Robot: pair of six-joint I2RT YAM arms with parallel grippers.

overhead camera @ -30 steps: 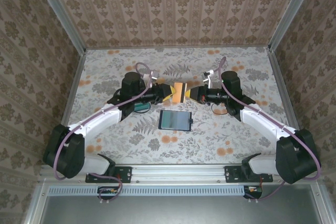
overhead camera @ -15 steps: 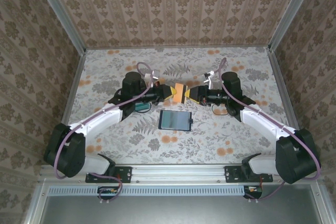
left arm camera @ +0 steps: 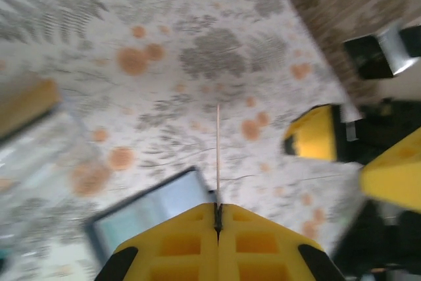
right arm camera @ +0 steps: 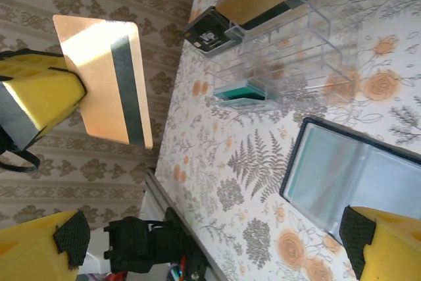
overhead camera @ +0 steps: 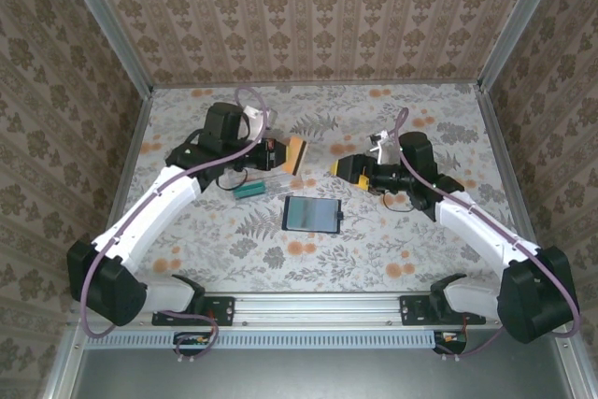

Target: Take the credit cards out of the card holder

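1. Your left gripper (overhead camera: 288,154) is clamped on the tan-orange credit card (overhead camera: 298,153), pinching it by one long edge and holding it up off the table (overhead camera: 420,240).
2. From the left wrist, you see the two yellow fingers (left arm camera: 177,245) pressed together. The card comes out of the seam between them edge-on, as a thin straight line.
3. From the right wrist, you see the card's broad face turned toward that camera. It is tan, with a dark stripe running along its length.
4. Your right gripper (overhead camera: 336,168) has its jaws spread wide with nothing between them. It sits at about 3 o'clock from the held card, facing it across a clear gap and not touching it.
5. The card holder (overhead camera: 312,215) lies opened flat on the table at about 6 o'clock from the held card, between your two arms. Its grey-blue inner pockets face up, and neither gripper touches it.
6. A clear tray (overhead camera: 264,178) stands at about 10 o'clock from the card holder, close under your left wrist. A teal block (overhead camera: 249,189) sits in the compartment at its near end.
7. In the right wrist view a flat tan piece with a dark band lies in the tray's far compartment. You cannot tell from here whether it is a card.
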